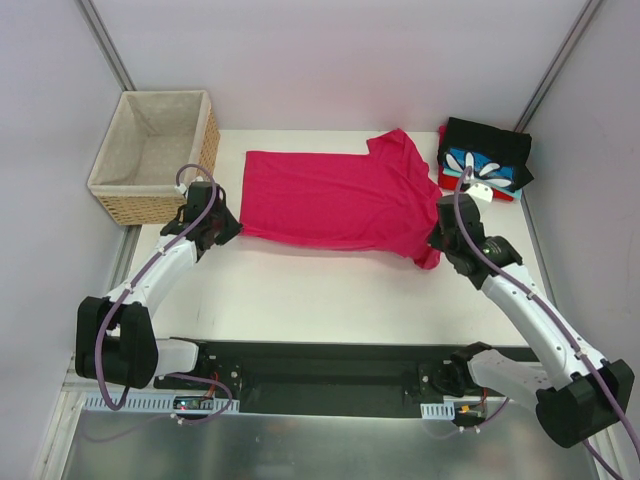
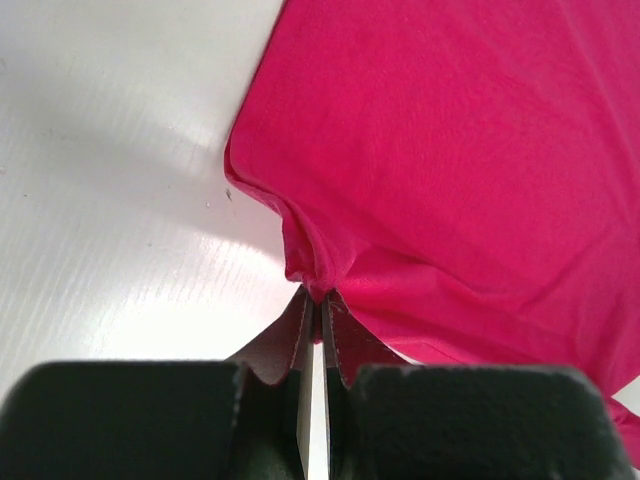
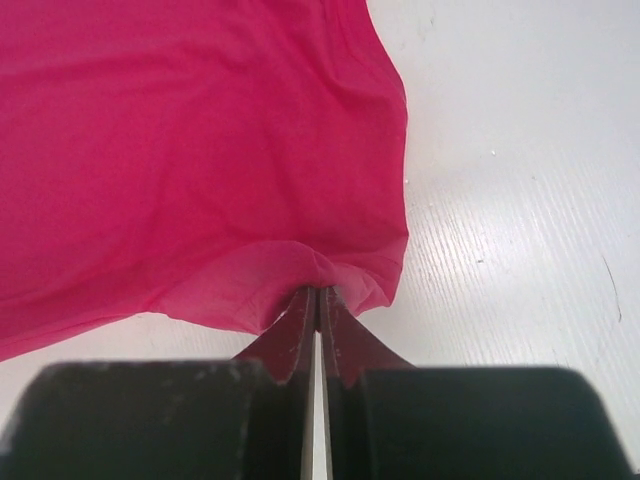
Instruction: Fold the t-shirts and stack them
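Observation:
A plain magenta-pink t-shirt (image 1: 330, 198) is spread across the middle of the white table, its near edge held up off it by both grippers. My left gripper (image 1: 228, 232) is shut on the shirt's near left corner; the left wrist view shows the cloth (image 2: 450, 150) bunched at the closed fingertips (image 2: 305, 320). My right gripper (image 1: 432, 248) is shut on the near right corner, with the cloth (image 3: 200, 150) pinched at its fingertips (image 3: 330, 320). A stack of folded shirts (image 1: 487, 160), black over blue with white petals over red, sits at the back right.
A woven wicker basket (image 1: 155, 155) with beige lining stands at the back left, close to my left arm. The table (image 1: 320, 300) has bare white surface in front of the shirt. Grey walls close in the back and sides.

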### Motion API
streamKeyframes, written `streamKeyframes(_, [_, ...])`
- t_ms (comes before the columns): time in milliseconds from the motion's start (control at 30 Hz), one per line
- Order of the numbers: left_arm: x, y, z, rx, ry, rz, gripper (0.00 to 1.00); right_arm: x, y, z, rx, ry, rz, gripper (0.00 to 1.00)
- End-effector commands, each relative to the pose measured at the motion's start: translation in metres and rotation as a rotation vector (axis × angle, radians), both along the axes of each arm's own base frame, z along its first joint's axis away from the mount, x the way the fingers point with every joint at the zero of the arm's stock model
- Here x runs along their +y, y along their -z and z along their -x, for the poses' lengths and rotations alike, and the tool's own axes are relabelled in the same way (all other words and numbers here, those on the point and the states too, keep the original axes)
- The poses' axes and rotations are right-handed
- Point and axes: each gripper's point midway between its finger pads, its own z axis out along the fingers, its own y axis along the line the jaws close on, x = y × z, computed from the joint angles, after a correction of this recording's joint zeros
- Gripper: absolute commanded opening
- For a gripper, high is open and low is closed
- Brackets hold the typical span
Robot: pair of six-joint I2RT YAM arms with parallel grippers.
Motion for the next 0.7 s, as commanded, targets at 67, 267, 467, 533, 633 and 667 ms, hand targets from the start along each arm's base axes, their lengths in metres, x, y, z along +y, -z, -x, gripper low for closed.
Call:
streamKeyframes(67, [0.001, -0.005, 0.003, -0.014, 0.012, 0.003, 0.0, -0.002, -0.044, -0.013, -0.099, 0.005, -0.02, 0.01])
streamKeyframes(267, [0.001, -0.006, 0.006, -0.018, 0.017, 0.007, 0.0, -0.006, -0.05, -0.023, -0.103, 0.03, -0.034, 0.01])
streamKeyframes(467, [0.002, -0.009, 0.006, -0.03, 0.02, 0.0, 0.0, -0.008, -0.044, -0.027, -0.079, 0.037, -0.034, 0.01])
streamKeyframes(533, [0.002, -0.009, 0.005, -0.029, 0.018, 0.0, 0.0, -0.007, -0.04, -0.028, -0.068, 0.035, -0.033, 0.01])
streamKeyframes(633, [0.002, -0.008, 0.001, -0.023, 0.017, -0.006, 0.0, -0.006, -0.036, -0.031, -0.052, 0.035, -0.024, 0.01])
streamKeyframes(667, [0.002, -0.008, -0.001, -0.023, 0.015, -0.007, 0.0, -0.006, -0.031, -0.033, -0.036, 0.035, -0.019, 0.01])
